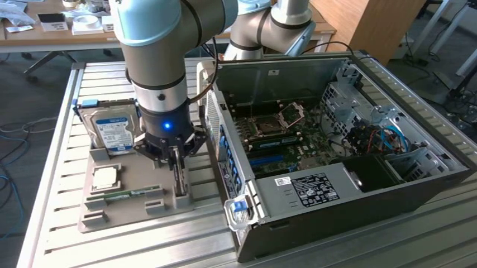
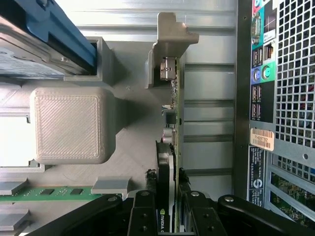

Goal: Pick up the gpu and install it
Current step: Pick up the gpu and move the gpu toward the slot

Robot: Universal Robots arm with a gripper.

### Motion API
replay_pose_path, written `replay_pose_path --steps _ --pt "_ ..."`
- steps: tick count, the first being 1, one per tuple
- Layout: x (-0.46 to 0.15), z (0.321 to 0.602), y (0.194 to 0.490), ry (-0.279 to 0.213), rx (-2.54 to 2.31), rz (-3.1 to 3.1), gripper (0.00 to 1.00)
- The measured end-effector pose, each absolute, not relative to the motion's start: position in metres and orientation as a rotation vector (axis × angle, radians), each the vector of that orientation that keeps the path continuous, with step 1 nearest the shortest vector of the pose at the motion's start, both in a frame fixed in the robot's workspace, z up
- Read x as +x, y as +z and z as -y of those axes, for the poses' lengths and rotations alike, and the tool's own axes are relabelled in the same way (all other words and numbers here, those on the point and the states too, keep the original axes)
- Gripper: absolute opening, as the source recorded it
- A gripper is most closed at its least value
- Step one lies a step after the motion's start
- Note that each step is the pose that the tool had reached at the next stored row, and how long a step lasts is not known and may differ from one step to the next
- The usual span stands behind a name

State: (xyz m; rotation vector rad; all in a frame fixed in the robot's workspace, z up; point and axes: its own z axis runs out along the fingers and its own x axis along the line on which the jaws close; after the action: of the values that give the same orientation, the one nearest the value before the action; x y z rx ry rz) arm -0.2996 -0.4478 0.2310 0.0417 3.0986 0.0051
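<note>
The gpu (image 1: 180, 181) stands on its edge in a slot of the grey holder tray (image 1: 127, 216), beside the open computer case (image 1: 417, 184). In the wrist view the gpu (image 2: 172, 113) runs away from the camera as a thin green board with a black cooler, its far end carrying the card's own metal bracket. My gripper (image 1: 173, 162) hangs straight down over it. The gripper (image 2: 166, 184) has one black finger on each face of the card, pressed against it.
On the tray sit a hard drive (image 1: 111, 131) with a blue-white label, a square chip (image 1: 106, 177) and a green memory stick (image 1: 127, 195). The case's perforated rear panel (image 2: 290, 98) stands close beside the card. The motherboard (image 1: 287, 142) lies exposed inside the case.
</note>
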Motion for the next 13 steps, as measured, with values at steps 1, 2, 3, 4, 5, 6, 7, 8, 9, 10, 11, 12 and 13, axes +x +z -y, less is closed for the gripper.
replay_pose_path --steps 1,2,3,4,5,6,7,8,9,10,11,12,13 --pt "-0.300 0.448 0.231 0.005 0.042 -3.099 0.27" --pt "-0.300 0.448 0.231 0.005 0.042 -3.099 0.27" --pt "-0.300 0.448 0.231 0.005 0.042 -3.098 0.27" --pt "-0.300 0.448 0.232 0.005 0.042 -3.099 0.27" --pt "-0.300 0.448 0.234 0.005 0.042 -3.099 0.27" --pt "-0.300 0.448 0.235 0.005 0.042 -3.099 0.27" --pt "-0.300 0.448 0.237 0.005 0.042 -3.099 0.27" --pt "-0.300 0.448 0.238 0.005 0.042 -3.099 0.27" --pt "-0.300 0.448 0.241 0.005 0.042 -3.099 0.27" --pt "-0.300 0.448 0.243 0.006 0.042 -3.099 0.27" --pt "-0.300 0.448 0.245 0.007 0.042 -3.099 0.27" --pt "-0.300 0.448 0.247 0.009 0.042 -3.099 0.27" --pt "-0.300 0.448 0.249 0.010 0.042 -3.099 0.27"
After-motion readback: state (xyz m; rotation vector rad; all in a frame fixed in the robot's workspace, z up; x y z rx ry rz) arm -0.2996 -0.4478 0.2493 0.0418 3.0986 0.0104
